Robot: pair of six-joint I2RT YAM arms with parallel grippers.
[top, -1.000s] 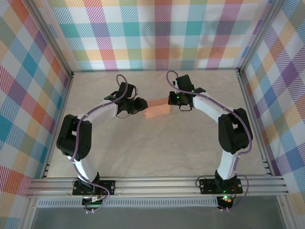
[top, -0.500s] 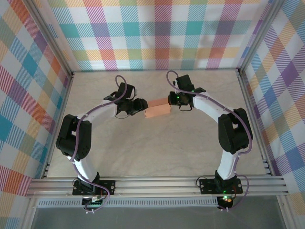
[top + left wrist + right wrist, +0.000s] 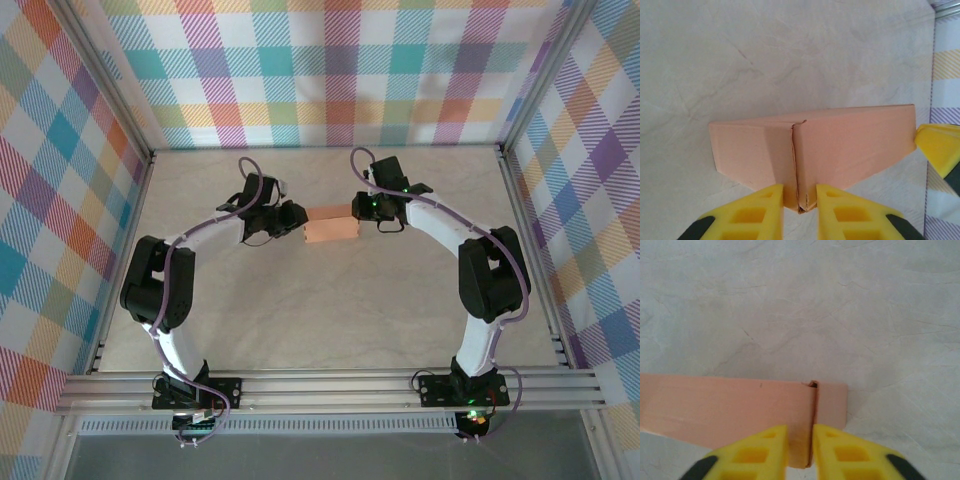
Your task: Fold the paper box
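paper box (image 3: 331, 229), salmon-orange and folded up into a long block, sits at the far middle of the counter (image 3: 330, 320), right between the two arm tips. left fingers (image 3: 760, 212) are nearly together, pinched on the box's end at the seam corner. right fingers (image 3: 757, 450) are a narrow gap apart, straddling the seam edge at the other end; cannot tell if they press the card or just sit around it.
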